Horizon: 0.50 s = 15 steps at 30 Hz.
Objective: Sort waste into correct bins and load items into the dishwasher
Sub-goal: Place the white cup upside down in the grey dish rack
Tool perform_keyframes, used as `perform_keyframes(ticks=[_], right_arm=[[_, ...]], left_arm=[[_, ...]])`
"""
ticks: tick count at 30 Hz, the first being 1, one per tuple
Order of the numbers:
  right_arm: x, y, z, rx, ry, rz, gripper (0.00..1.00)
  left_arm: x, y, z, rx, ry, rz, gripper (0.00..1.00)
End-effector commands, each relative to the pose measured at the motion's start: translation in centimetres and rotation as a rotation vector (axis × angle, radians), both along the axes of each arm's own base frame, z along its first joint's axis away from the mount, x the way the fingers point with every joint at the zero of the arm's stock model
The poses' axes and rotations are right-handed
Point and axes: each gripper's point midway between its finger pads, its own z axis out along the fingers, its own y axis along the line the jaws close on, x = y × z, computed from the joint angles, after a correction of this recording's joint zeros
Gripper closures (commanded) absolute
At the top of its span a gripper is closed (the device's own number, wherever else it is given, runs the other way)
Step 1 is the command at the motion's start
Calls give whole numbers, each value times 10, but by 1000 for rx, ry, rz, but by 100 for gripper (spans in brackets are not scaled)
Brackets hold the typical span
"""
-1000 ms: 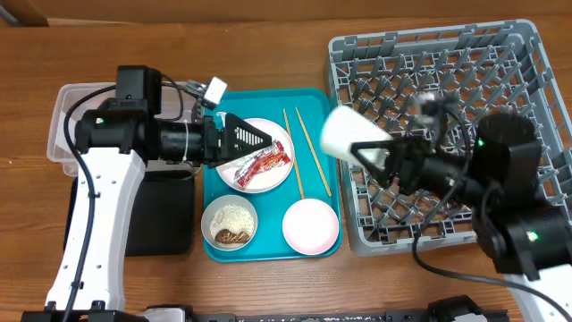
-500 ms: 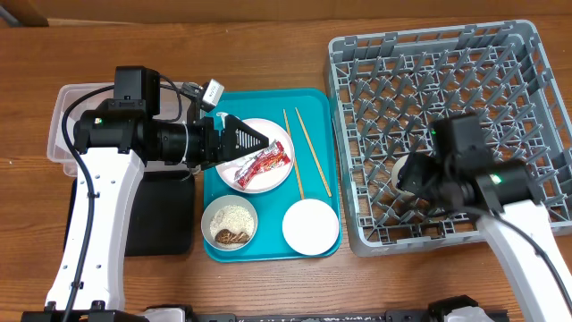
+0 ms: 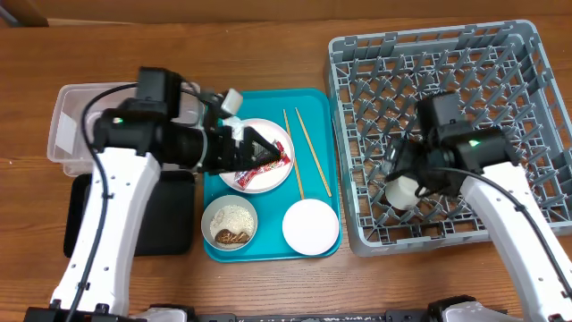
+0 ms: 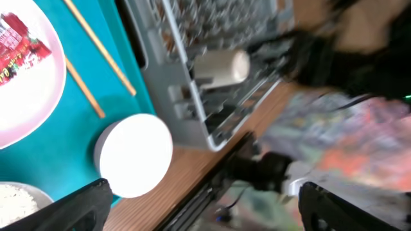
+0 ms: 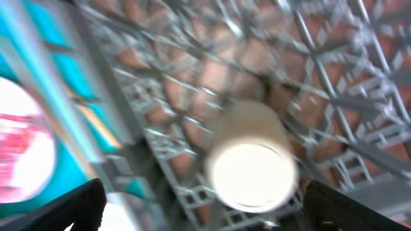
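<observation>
One cup (image 5: 252, 168) centred before right pincer (image 5: 205, 208)

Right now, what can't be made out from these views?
Overhead: the left gripper covers part of the snack wrapper; its arm hides much of the black tray.
Right wrist: motion blur; how the cup rests in the rack is unclear.
Left wrist: right half smeared; nothing there is readable.

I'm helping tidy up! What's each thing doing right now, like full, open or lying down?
small white cup, lying sideways in the dish rack
snack wrapper, lying on the round plate
bowl, upright, holds rice and scraps
chopsticks, flat on the teal tray
left pincer, open
right pincer, open
</observation>
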Motion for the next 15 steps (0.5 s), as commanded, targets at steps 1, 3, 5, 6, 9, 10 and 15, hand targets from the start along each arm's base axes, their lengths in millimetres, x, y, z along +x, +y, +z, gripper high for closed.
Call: perform_keyframes(ticks=[1,3,5,6,9,10,15], right_arm=[[15,16,60,102,-184,30,0],[18,21,81,140,-252,42,0],[19,27,97,178,-313,58,0],[19,29,105,198,-342,67,1],[17,33,119,229,-396,82,3],[16,33,121,232,-402,83,3],[11,33,118,231,-383,84,5]], left_arm=[[-11,-7,-28,242,-30,-57,9],[-18,-5,-44,387,-24,-62,9],[-24,1,-55,527,-19,-41,9],[-25,2,-59,576,-20,-32,10],[-37,2,-75,683,6,-8,14],[-41,4,-81,717,21,8,14],[-52,27,-123,873,96,126,16]])
